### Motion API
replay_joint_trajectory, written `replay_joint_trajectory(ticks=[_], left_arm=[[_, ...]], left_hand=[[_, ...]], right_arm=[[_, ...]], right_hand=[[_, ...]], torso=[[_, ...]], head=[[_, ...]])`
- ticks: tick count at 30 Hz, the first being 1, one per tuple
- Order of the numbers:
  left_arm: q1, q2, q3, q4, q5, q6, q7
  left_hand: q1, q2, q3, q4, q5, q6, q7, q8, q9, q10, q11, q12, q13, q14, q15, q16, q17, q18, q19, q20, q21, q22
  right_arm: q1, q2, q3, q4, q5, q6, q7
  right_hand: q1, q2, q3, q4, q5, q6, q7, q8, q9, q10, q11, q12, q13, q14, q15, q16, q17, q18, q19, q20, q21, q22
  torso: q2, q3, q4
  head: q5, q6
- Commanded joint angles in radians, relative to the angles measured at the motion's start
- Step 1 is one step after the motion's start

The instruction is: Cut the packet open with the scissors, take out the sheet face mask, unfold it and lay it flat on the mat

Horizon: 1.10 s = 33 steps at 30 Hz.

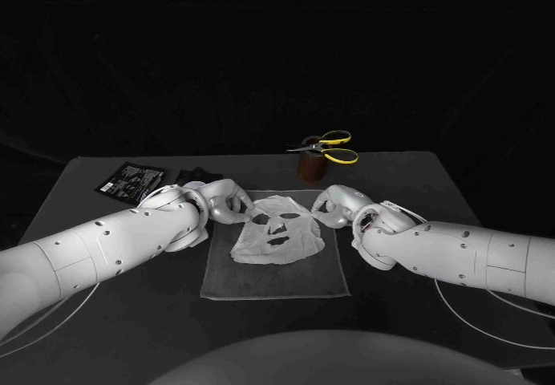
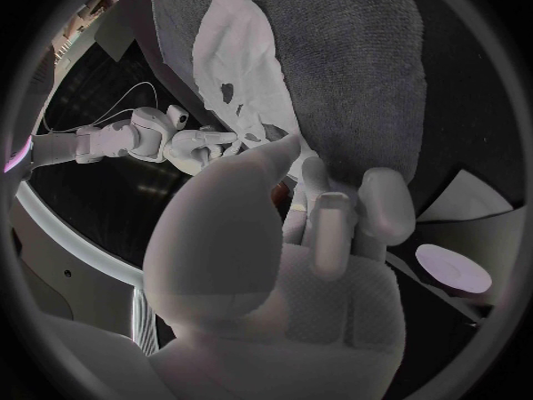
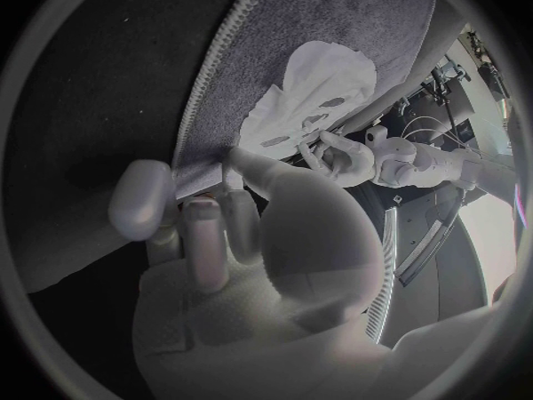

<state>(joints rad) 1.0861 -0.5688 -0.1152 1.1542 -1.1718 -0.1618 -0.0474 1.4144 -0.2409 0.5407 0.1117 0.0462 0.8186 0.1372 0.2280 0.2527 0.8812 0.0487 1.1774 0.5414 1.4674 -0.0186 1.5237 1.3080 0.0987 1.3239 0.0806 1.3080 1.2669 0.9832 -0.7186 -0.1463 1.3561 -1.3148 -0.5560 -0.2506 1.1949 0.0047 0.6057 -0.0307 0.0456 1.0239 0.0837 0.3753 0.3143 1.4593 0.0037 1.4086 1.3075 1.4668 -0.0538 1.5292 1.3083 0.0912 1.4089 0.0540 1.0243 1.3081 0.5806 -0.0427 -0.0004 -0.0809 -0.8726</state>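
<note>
The white sheet mask (image 1: pixel 277 233) lies unfolded on the grey mat (image 1: pixel 277 281), eye and mouth holes showing. My left hand (image 1: pixel 222 200) is at the mask's far left edge and my right hand (image 1: pixel 333 204) at its far right edge. The right hand pinches that edge between thumb and fingertips. The left wrist view shows the left hand (image 2: pixel 278 240) reaching the mask (image 2: pixel 239 53) on the mat (image 2: pixel 355 53), opposite the right hand (image 2: pixel 194 142). The right wrist view has the right hand (image 3: pixel 244 240), the mask (image 3: pixel 316 89) and the left hand (image 3: pixel 350 156). The black packet (image 1: pixel 130 178) lies at the back left.
The yellow-handled scissors (image 1: pixel 326 147) rest on a brown holder (image 1: pixel 310 167) behind the mat. A small dark object (image 1: pixel 196 172) lies beside the packet. The black table (image 1: pixel 93 233) has free room on both sides of the mat.
</note>
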Motion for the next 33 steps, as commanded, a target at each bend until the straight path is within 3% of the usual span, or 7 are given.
replay_joint_trajectory(ticks=[1, 12, 14, 15, 17, 22, 33], left_arm=[[-0.001, -0.002, -0.001, 0.0, 0.001, 0.016, -0.012], [-0.001, -0.002, -0.001, 0.0, 0.001, 0.016, -0.012], [-0.001, -0.002, -0.001, 0.0, 0.001, 0.016, -0.012], [-0.001, -0.002, -0.001, 0.0, 0.001, 0.015, -0.011], [-0.001, -0.002, -0.001, 0.0, 0.001, 0.015, -0.011], [-0.001, -0.001, -0.001, 0.0, 0.002, 0.016, -0.009], [-0.001, 0.002, -0.001, 0.0, 0.004, 0.019, -0.007]], left_hand=[[0.007, 0.003, 0.0, -0.007, 0.002, 0.001, 0.007, -0.004, -0.001, 0.006, 0.002, 0.005, 0.004, 0.036, 0.007, 0.006, 0.097, -0.011, 0.006, 0.004, 0.005, 0.002], [0.007, 0.003, 0.0, -0.007, 0.002, 0.001, 0.007, -0.004, -0.001, 0.006, 0.002, 0.005, 0.004, 0.036, 0.007, 0.006, 0.097, -0.011, 0.006, 0.004, 0.005, 0.002], [0.007, 0.003, 0.0, -0.007, 0.002, 0.001, 0.007, -0.004, -0.001, 0.006, 0.002, 0.005, 0.004, 0.036, 0.007, 0.006, 0.097, -0.011, 0.006, 0.004, 0.005, 0.002], [0.007, 0.003, 0.0, -0.007, 0.002, 0.001, 0.007, -0.004, -0.001, 0.006, 0.002, 0.005, 0.004, 0.036, 0.007, 0.006, 0.097, -0.011, 0.006, 0.004, 0.005, 0.002], [0.007, 0.003, 0.0, -0.007, 0.002, 0.001, 0.007, -0.004, -0.001, 0.006, 0.002, 0.005, 0.004, 0.036, 0.007, 0.006, 0.097, -0.011, 0.006, 0.004, 0.005, 0.002], [0.007, 0.003, 0.0, -0.007, 0.002, 0.001, 0.007, -0.004, -0.001, 0.006, 0.002, 0.005, 0.004, 0.036, 0.007, 0.006, 0.097, -0.011, 0.006, 0.004, 0.005, 0.002], [0.007, 0.003, 0.0, -0.007, 0.002, 0.001, 0.007, -0.004, -0.001, 0.006, 0.002, 0.005, 0.004, 0.036, 0.007, 0.006, 0.097, -0.011, 0.006, 0.004, 0.005, 0.002]], right_arm=[[-0.003, -0.01, -0.003, 0.001, -0.001, 0.041, -0.065], [-0.003, -0.025, -0.003, 0.029, -0.005, 0.064, -0.089], [-0.003, -0.026, -0.003, 0.031, 0.001, 0.037, -0.08], [-0.003, -0.027, -0.003, 0.032, 0.011, 0.003, -0.064], [-0.003, -0.028, -0.002, 0.035, 0.027, -0.046, -0.036], [0.006, -0.03, 0.003, 0.044, 0.079, -0.137, 0.054], [0.043, 0.053, 0.008, -0.056, 0.171, 0.016, 0.123]], right_hand=[[0.003, 0.005, 0.007, -0.001, 0.003, 0.007, 0.001, 0.012, 0.009, 0.028, 0.002, 0.002, 0.123, 0.086, -0.005, 0.002, 0.177, 0.003, 0.005, -0.004, 0.003, 0.138], [-0.013, -0.03, 0.008, -0.005, 0.003, -0.001, 0.001, 0.017, 0.014, 0.02, 0.002, -0.016, 0.111, 0.083, -0.004, -0.004, 0.166, 0.007, -0.003, -0.005, -0.02, 0.132], [-0.03, -0.054, -0.007, 0.0, 0.002, -0.009, 0.003, 0.016, 0.015, 0.005, 0.005, -0.044, 0.088, 0.081, -0.003, -0.009, 0.156, 0.009, -0.008, -0.004, -0.034, 0.128], [-0.054, -0.083, -0.031, 0.012, 0.003, -0.044, 0.016, -0.003, 0.007, -0.007, 0.014, -0.065, 0.072, 0.078, 0.003, -0.014, 0.145, 0.011, -0.015, -0.001, -0.053, 0.123], [-0.062, -0.1, -0.046, 0.016, 0.004, -0.077, 0.031, -0.024, -0.001, -0.016, 0.026, -0.079, 0.061, 0.076, 0.013, -0.018, 0.137, 0.012, -0.021, 0.005, -0.07, 0.119], [-0.06, -0.107, -0.058, 0.019, 0.004, -0.106, 0.046, -0.045, -0.01, -0.012, 0.04, -0.069, 0.069, 0.079, 0.025, -0.011, 0.152, 0.008, -0.015, 0.014, -0.05, 0.124], [-0.02, -0.09, -0.056, -0.001, 0.003, -0.095, 0.046, -0.047, -0.011, -0.001, 0.04, -0.046, 0.089, 0.083, 0.027, -0.004, 0.165, 0.008, -0.009, 0.021, -0.033, 0.128]], torso=[[0.0, 0.0, 0.0002], [0.001, 0.0, 0.0], [0.001, -0.0001, 0.0004], [0.0, -0.0002, 0.0007], [0.0, -0.0002, 0.0012], [0.001, 0.0, 0.0005], [0.002, -0.0005, 0.002]], head=[[-0.001, 0.0], [-0.002, 0.0], [-0.002, 0.0], [-0.002, 0.0], [-0.002, 0.0], [-0.001, 0.0], [-0.005, 0.0]])
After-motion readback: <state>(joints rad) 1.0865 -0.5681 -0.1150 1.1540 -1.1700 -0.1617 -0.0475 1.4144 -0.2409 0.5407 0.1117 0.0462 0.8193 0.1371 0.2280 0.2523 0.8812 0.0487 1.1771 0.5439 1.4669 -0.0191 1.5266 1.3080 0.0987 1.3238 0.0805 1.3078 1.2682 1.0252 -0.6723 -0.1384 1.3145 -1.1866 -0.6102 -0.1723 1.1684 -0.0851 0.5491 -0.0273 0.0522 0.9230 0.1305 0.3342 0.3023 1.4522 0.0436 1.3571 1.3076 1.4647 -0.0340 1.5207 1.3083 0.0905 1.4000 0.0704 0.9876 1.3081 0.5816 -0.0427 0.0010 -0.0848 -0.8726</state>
